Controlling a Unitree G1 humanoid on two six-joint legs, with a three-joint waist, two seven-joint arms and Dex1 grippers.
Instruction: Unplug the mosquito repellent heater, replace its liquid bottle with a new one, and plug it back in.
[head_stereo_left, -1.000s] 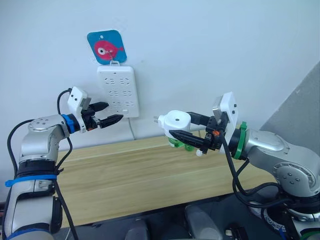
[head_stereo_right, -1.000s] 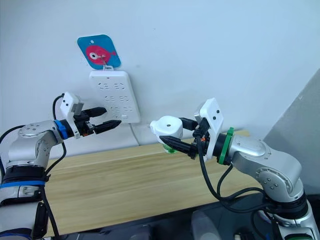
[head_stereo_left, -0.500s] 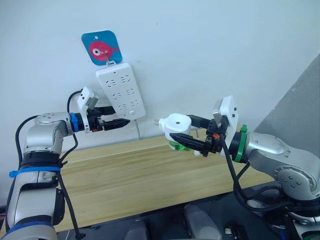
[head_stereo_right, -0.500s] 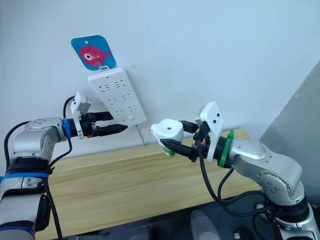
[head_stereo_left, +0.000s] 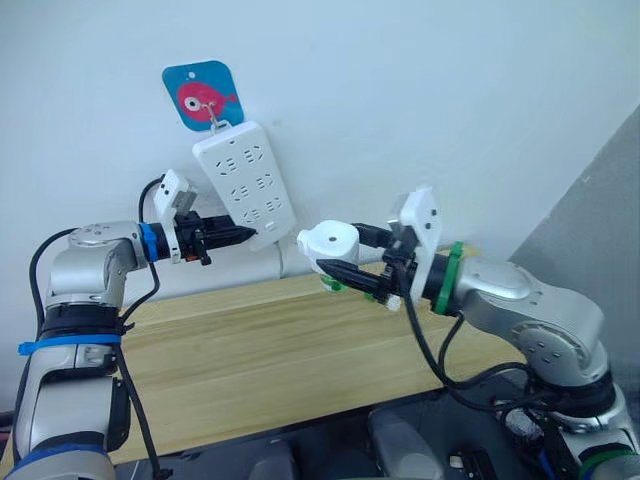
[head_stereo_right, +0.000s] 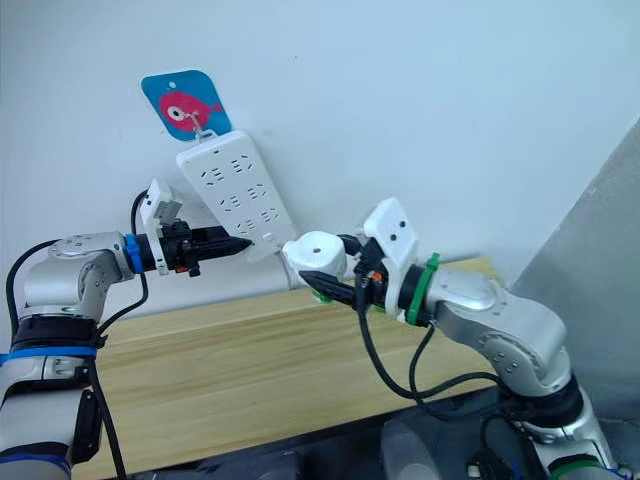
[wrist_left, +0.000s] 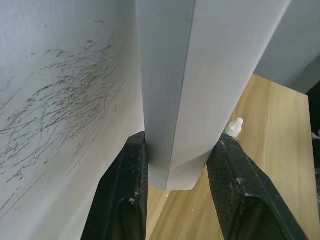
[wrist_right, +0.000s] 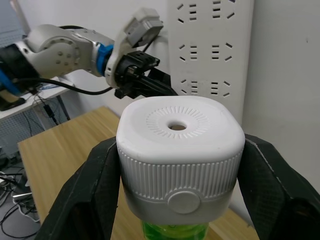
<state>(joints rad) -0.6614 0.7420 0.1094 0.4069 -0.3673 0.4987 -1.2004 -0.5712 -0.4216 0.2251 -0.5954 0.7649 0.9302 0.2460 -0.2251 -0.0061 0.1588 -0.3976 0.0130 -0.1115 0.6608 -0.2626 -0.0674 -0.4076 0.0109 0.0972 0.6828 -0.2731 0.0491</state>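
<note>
- Since a second ago the right gripper (head_stereo_left: 352, 276) has carried the mosquito repellent heater (head_stereo_left: 328, 246) leftward and farther, toward the power strip (head_stereo_left: 245, 185), while the left gripper (head_stereo_left: 238, 236) has reached the strip's lower end, and the strip now hangs tilted.
- Nearest lies the wooden tabletop (head_stereo_left: 280, 345), bare but for a small white-capped bottle at the back.
- Above it, the right fingers (wrist_right: 95, 192) are clamped on either side of the heater, with a green liquid bottle (wrist_right: 172, 232) showing beneath it, so the plug-back-in step looks to be in hand.
- Farther and left, the left fingers (wrist_left: 125, 195) pinch the strip's bottom edge against the wall, apparently steadying it.
- Next, I judge, the prongs need lining up with a free socket, then a straight push against the left fingers' hold.
</note>
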